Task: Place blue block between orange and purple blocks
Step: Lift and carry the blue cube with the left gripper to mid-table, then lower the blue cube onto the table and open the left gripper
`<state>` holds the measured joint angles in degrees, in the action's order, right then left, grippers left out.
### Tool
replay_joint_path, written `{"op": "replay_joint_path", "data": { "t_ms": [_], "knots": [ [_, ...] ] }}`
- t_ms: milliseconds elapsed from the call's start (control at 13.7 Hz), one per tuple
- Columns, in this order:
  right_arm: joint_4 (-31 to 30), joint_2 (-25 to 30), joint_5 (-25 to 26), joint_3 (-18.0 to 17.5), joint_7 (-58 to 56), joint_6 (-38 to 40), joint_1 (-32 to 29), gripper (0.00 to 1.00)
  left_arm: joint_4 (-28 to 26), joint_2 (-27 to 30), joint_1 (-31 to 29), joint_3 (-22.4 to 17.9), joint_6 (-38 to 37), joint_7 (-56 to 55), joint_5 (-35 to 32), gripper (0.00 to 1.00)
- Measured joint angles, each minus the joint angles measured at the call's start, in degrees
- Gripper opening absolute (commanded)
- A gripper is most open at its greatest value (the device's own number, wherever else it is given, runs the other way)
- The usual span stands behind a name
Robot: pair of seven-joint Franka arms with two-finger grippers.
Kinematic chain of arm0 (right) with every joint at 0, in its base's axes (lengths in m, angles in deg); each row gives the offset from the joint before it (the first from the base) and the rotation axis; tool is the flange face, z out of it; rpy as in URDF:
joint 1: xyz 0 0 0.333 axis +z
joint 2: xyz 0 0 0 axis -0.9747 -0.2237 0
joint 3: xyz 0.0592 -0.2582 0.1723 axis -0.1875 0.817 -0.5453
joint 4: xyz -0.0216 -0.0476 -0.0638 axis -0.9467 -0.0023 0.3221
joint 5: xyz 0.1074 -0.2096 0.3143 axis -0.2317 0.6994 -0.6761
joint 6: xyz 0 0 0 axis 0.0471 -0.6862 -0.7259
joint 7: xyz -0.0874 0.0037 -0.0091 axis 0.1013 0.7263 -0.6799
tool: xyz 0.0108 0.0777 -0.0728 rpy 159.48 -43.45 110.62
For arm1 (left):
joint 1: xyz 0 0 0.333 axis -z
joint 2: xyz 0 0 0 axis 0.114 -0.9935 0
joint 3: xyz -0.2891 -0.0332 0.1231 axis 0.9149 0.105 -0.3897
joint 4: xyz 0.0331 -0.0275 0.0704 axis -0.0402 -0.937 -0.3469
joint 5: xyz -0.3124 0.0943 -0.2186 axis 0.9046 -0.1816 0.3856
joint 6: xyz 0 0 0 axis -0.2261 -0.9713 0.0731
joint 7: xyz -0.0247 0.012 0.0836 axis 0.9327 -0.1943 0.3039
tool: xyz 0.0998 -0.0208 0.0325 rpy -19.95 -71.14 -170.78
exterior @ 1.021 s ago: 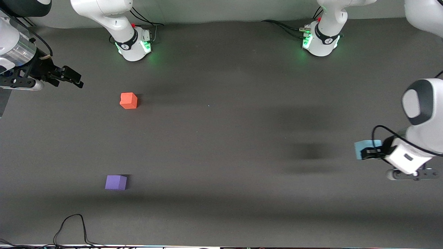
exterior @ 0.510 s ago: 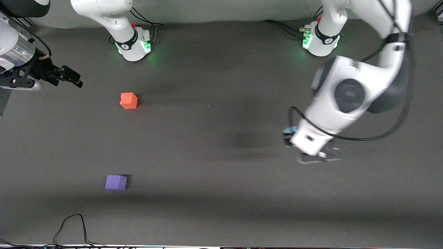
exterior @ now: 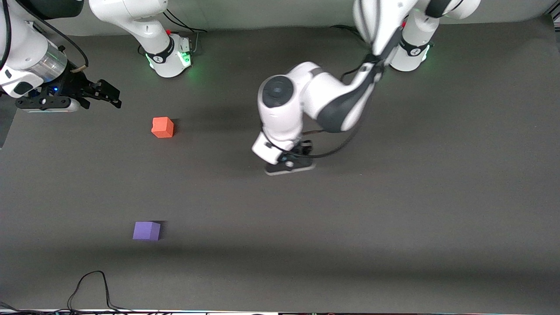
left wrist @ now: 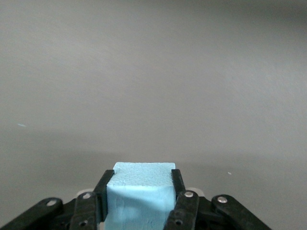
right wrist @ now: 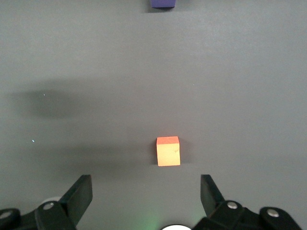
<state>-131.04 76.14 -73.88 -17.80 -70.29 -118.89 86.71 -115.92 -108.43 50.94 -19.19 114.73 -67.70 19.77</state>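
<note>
The blue block [left wrist: 139, 191] is clamped between the fingers of my left gripper [left wrist: 139, 184], which is shut on it and held above bare dark table. In the front view the left arm's hand [exterior: 282, 157] is over the table's middle and hides the block. The orange block [exterior: 162, 127] sits toward the right arm's end of the table. The purple block [exterior: 146, 230] lies nearer to the front camera than the orange one. My right gripper [exterior: 113, 96] is open and empty, up in the air beside the orange block. The right wrist view shows the orange block [right wrist: 168, 151] and the purple block [right wrist: 162, 3].
The two arm bases [exterior: 168, 57] [exterior: 407, 52] stand along the table's edge farthest from the front camera. A black cable [exterior: 92, 284] loops at the edge nearest that camera, toward the right arm's end.
My left arm has swung with the blue block from the left arm's end of the table to over its middle. My right gripper has shifted slightly toward the middle. The orange and purple blocks have not moved.
</note>
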Motion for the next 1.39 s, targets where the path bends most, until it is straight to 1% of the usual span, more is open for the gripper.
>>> {"op": "replay_joint_path", "data": {
  "t_ms": [292, 438, 729, 802, 875, 948, 1094, 1240, 1385],
  "knots": [
    [-0.08, -0.15, 0.0, -0.02, 0.0, -0.69, -0.01, 1.0, 0.74, -7.31, 5.67, -0.31, 7.81, -4.95, -2.57, 0.52],
    [-0.07, -0.2, 0.0, 0.02, 0.0, -0.81, -0.58, 1.0, 1.0, -10.23, 6.18, -0.45, 11.27, -5.16, -2.8, 0.52],
    [0.0, 0.02, 0.0, 0.62, -0.06, -0.59, -3.72, 1.0, 1.19, -14.3, 6.17, -0.8, 15.33, -5.16, -2.98, 0.53],
    [0.0, 0.03, 0.0, 1.08, -0.07, -0.48, -4.22, 1.0, 1.25, -14.78, 6.17, -0.83, 15.79, -5.16, -3.07, 0.59],
    [0.0, 0.03, 0.0, 1.68, -0.08, -0.39, -4.49, 1.0, 1.45, -14.83, 6.17, -0.85, 15.83, -5.16, -3.11, 0.81],
    [0.0, 0.03, 0.0, 2.41, -0.08, -0.26, -4.59, 1.0, 1.51, -14.86, 6.18, -0.85, 15.82, -5.14, -3.19, 0.95],
    [0.0, 0.03, 0.0, 4.5, -0.1, 0.19, -4.63, 1.0, 1.51, -15.17, 6.17, -0.9, 15.82, -5.11, -3.27, 0.99],
    [-0.01, 0.03, 0.0, 6.27, -0.69, 1.08, -4.67, 1.0, 1.58, -15.3, 6.14, -1.02, 15.75, -5.08, -3.32, 1.0],
    [0.01, 0.09, 0.0, 6.73, -1.21, 1.57, -4.68, 1.0, 2.31, -15.01, 5.97, -1.19, 15.05, -5.03, -3.36, 1.0]
  ]
}}
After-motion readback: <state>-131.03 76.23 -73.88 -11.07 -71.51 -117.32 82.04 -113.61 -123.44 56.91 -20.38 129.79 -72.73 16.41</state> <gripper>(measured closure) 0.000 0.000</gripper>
